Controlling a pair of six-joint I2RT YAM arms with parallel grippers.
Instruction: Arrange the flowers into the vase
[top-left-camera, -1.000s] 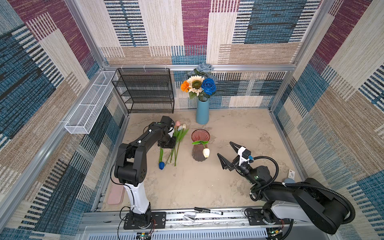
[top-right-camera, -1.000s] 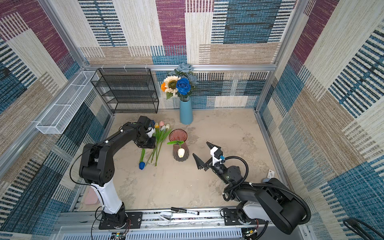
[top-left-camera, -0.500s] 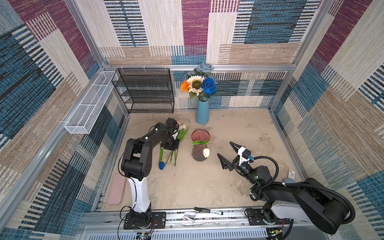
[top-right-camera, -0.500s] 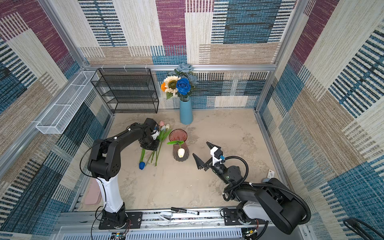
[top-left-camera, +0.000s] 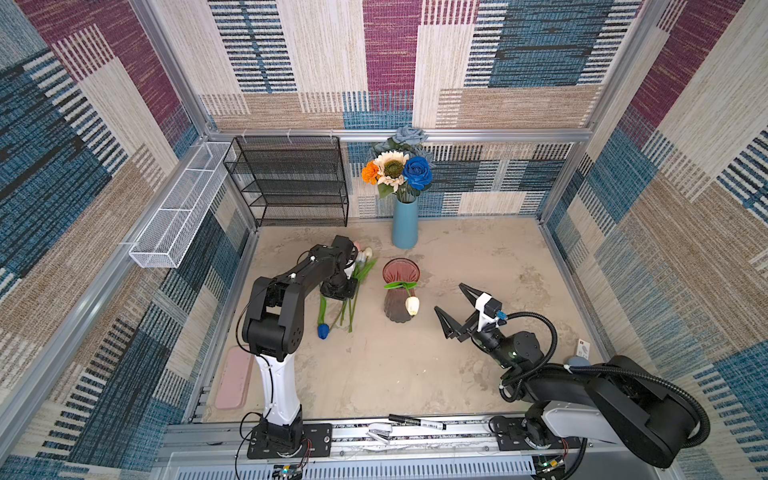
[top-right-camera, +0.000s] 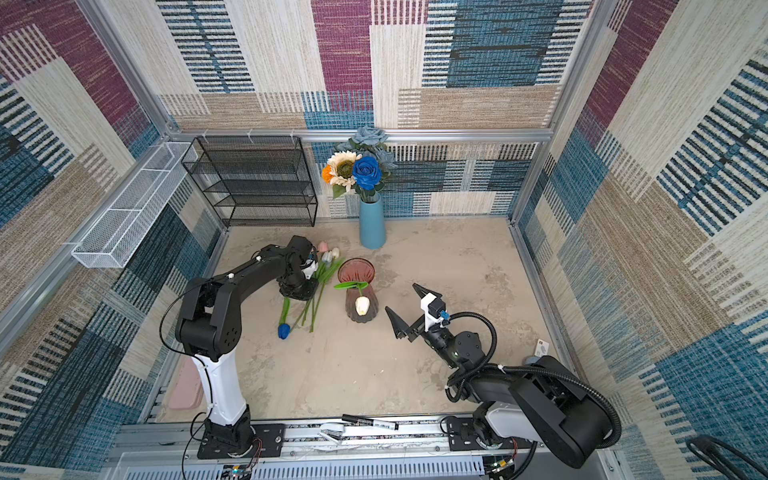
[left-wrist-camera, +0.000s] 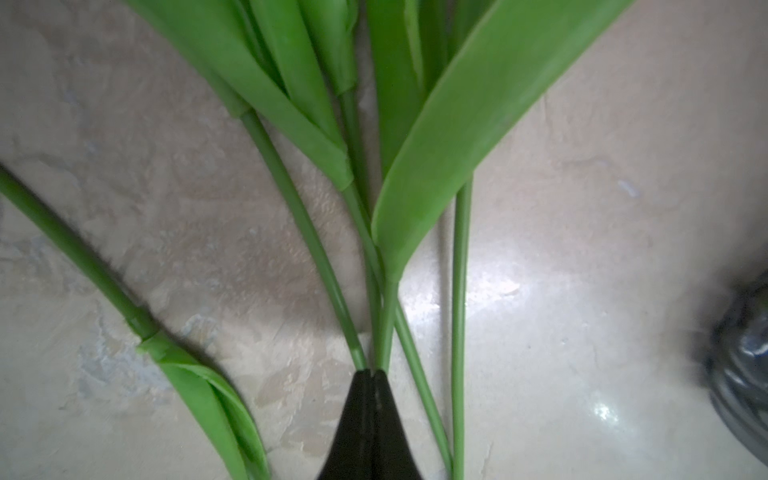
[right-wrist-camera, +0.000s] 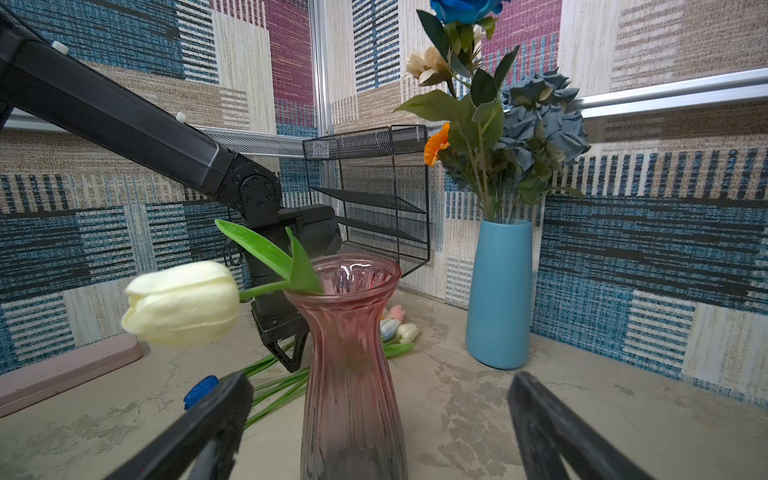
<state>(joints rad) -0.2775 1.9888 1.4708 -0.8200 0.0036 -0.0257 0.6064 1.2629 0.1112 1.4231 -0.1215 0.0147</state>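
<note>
Left tool (left-wrist-camera: 370, 374) is clenched, its two black fingers pressed flat together right where several green stems of the loose tulips (top-left-camera: 349, 305) converge on the tabletop (top-left-camera: 395, 374); whether a stem is nipped between them cannot be told. In both top views those tulips lie in a fan just to the left of the pink glass vase (top-left-camera: 392, 309), their pale heads toward the back wall. One blue tulip (top-left-camera: 323, 331) lies the other way round, with its head toward the front. The left arm reaches over this bunch, its tool down among the stems. The vase stands upright near the middle of the tabletop and holds a single white tulip (top-left-camera: 412, 305), whose stem sits in the mouth while the head droops over the rim and down the outer wall. The right tool (top-left-camera: 449, 297) is released, jaws spread wide and holding nothing, near the vase on its right and pointing at it without touching. Against the back wall a tall blue vase (top-left-camera: 405, 224) holds a cream sunflower (top-left-camera: 390, 168), a bright blue rose (top-left-camera: 417, 172), an orange marigold (top-left-camera: 369, 172) and dusty-blue roses (top-left-camera: 410, 136).
</note>
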